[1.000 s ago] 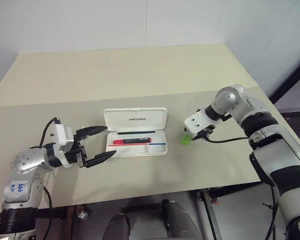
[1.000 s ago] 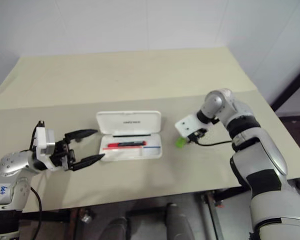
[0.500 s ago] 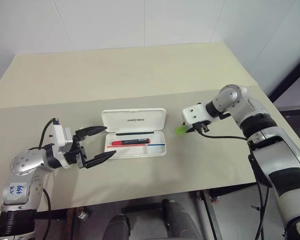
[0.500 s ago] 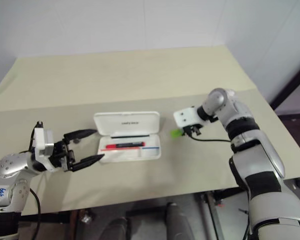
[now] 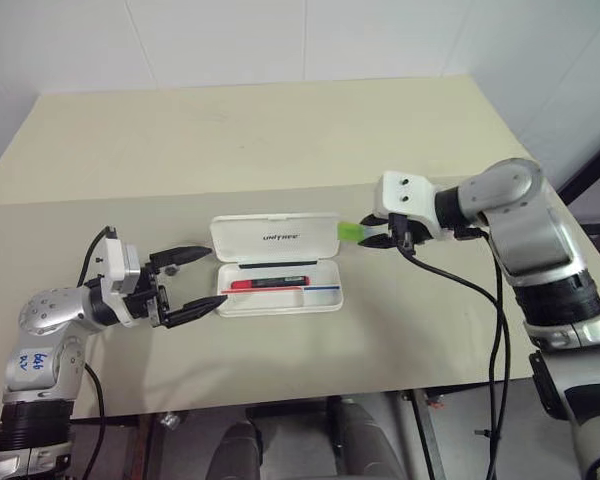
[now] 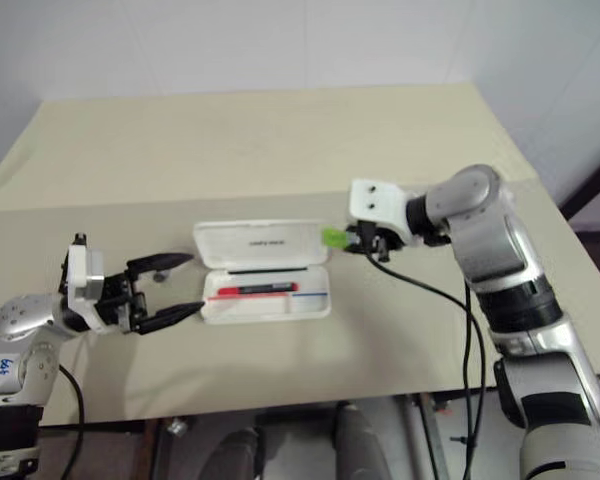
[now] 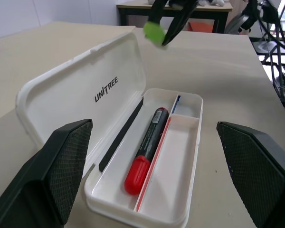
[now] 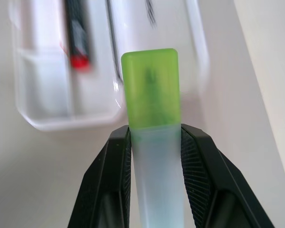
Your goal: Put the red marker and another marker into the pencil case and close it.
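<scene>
The green marker (image 8: pixel 152 95) has its pale lower end cut off below the right pincer's fingers (image 8: pixel 109 190); the pencil case (image 8: pixel 42 118) behind is blurred.

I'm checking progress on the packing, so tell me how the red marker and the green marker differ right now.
The red marker lies flat inside the open pencil case; the green marker is clamped in the right gripper, in the air beside the case's lid. The red one is slim with a dark barrel; the green one is thicker, with a pale body. Both are short markers.
</scene>
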Robot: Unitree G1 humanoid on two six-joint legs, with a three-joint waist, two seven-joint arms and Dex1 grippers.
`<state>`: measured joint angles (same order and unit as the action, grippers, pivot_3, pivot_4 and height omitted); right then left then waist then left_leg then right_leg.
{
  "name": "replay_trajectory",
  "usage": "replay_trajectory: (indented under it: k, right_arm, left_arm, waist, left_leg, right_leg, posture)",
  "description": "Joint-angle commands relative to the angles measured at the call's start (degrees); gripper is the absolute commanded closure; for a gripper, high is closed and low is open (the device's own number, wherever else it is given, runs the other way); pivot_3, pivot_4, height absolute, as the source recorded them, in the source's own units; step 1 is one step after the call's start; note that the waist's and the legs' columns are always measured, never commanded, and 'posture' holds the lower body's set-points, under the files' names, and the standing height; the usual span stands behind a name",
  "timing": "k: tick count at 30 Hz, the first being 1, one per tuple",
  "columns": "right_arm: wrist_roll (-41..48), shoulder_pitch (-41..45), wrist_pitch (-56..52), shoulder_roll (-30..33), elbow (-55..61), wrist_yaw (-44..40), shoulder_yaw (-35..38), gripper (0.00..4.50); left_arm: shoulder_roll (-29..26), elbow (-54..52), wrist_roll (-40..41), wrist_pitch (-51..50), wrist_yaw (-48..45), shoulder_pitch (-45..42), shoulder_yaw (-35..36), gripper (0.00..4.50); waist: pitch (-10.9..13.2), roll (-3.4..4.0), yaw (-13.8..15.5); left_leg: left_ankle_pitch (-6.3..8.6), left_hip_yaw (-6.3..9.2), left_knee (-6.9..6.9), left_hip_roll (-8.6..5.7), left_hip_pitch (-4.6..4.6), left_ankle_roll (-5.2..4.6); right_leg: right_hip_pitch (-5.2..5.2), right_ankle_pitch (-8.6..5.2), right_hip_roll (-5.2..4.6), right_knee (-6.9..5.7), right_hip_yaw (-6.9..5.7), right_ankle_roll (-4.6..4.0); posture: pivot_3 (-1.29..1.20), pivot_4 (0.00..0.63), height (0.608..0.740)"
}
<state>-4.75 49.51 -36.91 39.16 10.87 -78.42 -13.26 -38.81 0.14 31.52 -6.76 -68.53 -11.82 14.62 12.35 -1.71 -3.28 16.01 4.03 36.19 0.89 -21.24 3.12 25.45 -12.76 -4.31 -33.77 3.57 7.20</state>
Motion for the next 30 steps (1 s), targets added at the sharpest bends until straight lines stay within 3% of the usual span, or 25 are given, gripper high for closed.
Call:
replay_trajectory:
  k: [1,5,15,30]
  right_arm:
    - [4.40,-0.87,-8.98,0.67,9.94,0.94,0.00,3.35]
    - [6.26,-1.05,-13.08,-0.28,13.46,4.17,-2.46,3.35]
    - [4.66,3.92,-17.27,-13.00,9.68,18.70,-13.83,3.35]
    - [7.99,13.98,-24.66,-17.45,2.95,19.09,-23.08,3.35]
  left_arm:
    - [-1.14,0.44,0.02,1.22,-0.92,-1.47,0.44,0.00]
    - [-0.94,0.92,-0.15,1.22,-1.07,-2.56,0.03,0.00]
    - [-0.50,2.18,1.14,1.19,-2.99,-3.15,-0.22,0.00]
    - [-1.04,-1.60,1.79,0.84,-1.24,1.83,2.58,0.00]
  waist:
    - [0.00,0.00,0.23]
    - [-0.02,-0.04,0.29]
    - [-0.03,-0.05,0.06]
    - [-0.04,-0.06,-0.06]
  left_leg:
    - [0.00,0.00,0.01,0.00,-0.01,0.00]
    - [0.00,-0.01,0.06,-0.01,-0.02,0.01]
    - [0.00,-0.01,0.03,0.01,-0.01,0.00]
    - [0.00,0.00,0.00,0.02,-0.01,0.00]
  right_leg:
    - [0.00,0.00,0.00,0.00,0.00,0.00]
    - [-0.03,0.01,-0.02,0.03,0.00,0.02]
    - [0.00,0.02,0.00,-0.02,0.00,-0.01]
    - [0.01,0.01,-0.01,-0.04,-0.04,-0.01]
  posture:
    - [0.00,0.150,0.740]
    - [0.00,0.150,0.740]
    - [0.00,0.150,0.740]
    - [0.00,0.150,0.740]
